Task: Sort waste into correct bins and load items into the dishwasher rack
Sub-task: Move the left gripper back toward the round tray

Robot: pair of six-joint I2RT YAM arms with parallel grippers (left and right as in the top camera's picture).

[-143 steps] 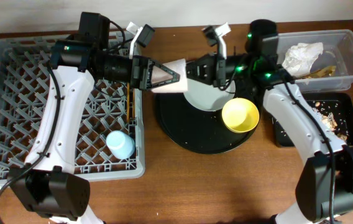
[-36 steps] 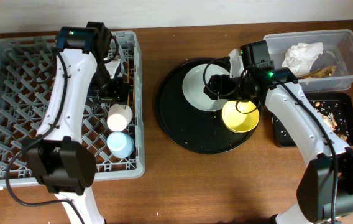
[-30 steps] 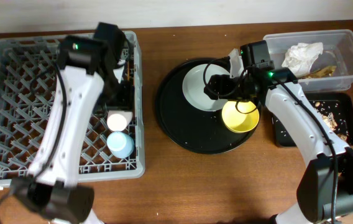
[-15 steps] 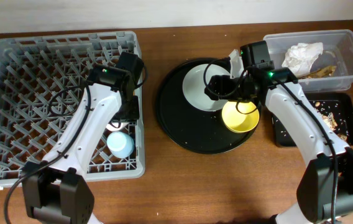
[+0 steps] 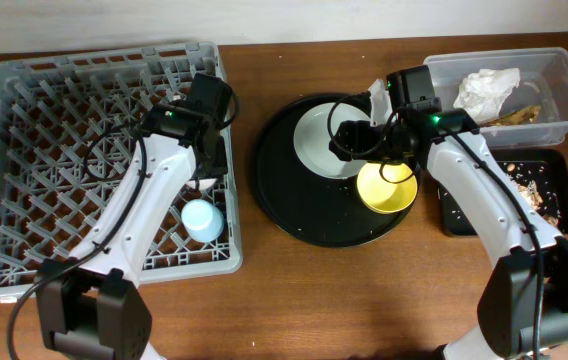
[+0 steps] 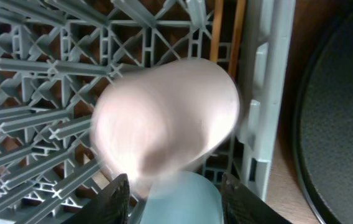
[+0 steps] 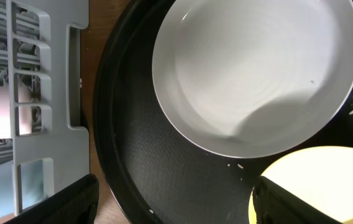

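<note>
The pink cup (image 6: 164,124) lay in the rack (image 5: 44,150) beside the blue cup (image 5: 204,220). The left hand (image 6: 176,186) was partly open, holding nothing. The right hand (image 7: 176,202) hung wide apart over the white plate (image 7: 257,68), likely next to grab.

Even light; blurred left-wrist pink cup (image 6: 167,118).

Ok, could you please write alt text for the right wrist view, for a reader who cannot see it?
A round white plate lies on a round black tray, seen from above, with the right tool open over the tray. Part of a yellow bowl shows at the lower right, and the edge of the grey rack at the left.
</note>
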